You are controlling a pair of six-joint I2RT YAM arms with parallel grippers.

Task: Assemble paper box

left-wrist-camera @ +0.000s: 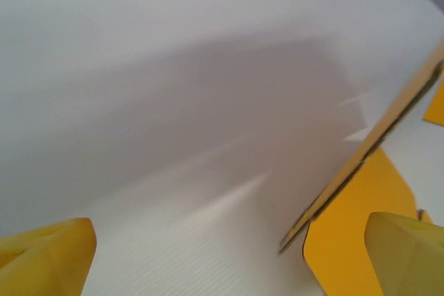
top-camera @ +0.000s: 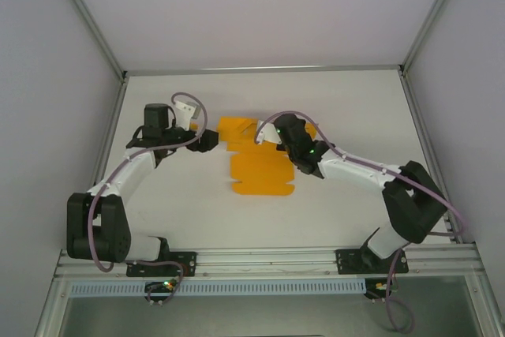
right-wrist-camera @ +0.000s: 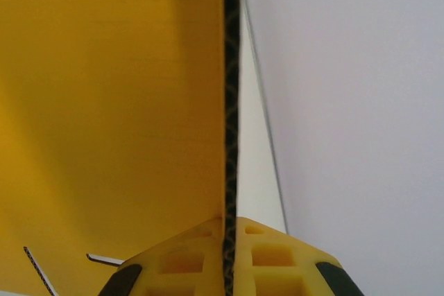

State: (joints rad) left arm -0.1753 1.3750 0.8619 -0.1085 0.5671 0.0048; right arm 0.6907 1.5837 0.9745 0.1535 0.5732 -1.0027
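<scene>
Paper box [top-camera: 256, 171] isn't a container yet. It's a flat die-cut sheet lying near the middle of the bench [top-camera: 355, 116], a little toward the left edge. Thin card, bright orange-yellow, matte, unmarked. The near end has rounded corners and notched sides. The far end is a squarer panel with cuts between sections.

Right claw [top-camera: 268, 135] sits at the far right part of the paper box. In the right wrist view the right claw [right-wrist-camera: 230, 244] is closed, both pads pinched on the edge of a flap [right-wrist-camera: 104, 102]. The flap stands on edge there, running straight up from the pads. Its cut edge looks dark with a fine zigzag core, so corrugated rather than solid. The face is smooth with faint ribbing. The pads are yellow moulded blocks with square recesses.

Left claw [top-camera: 208, 141] is at the left edge of the far panel; from above I can't tell if it touches. In the left wrist view the left claw [left-wrist-camera: 225, 261] is wide apart, with bench visible between the fingers. One yellow finger [left-wrist-camera: 45, 261] is over bare bench [left-wrist-camera: 139, 67]. The other sits at lower right, over a rounded corner of the paper box [left-wrist-camera: 347, 233]. A raised flap [left-wrist-camera: 378, 133] cuts diagonally across that view, edge-on and blurred. The bench surface is white with fine parallel ribs.

Pale grey walls [top-camera: 47, 53] and a metal frame rail [top-camera: 260, 69] run along the bench's far and side edges.
</scene>
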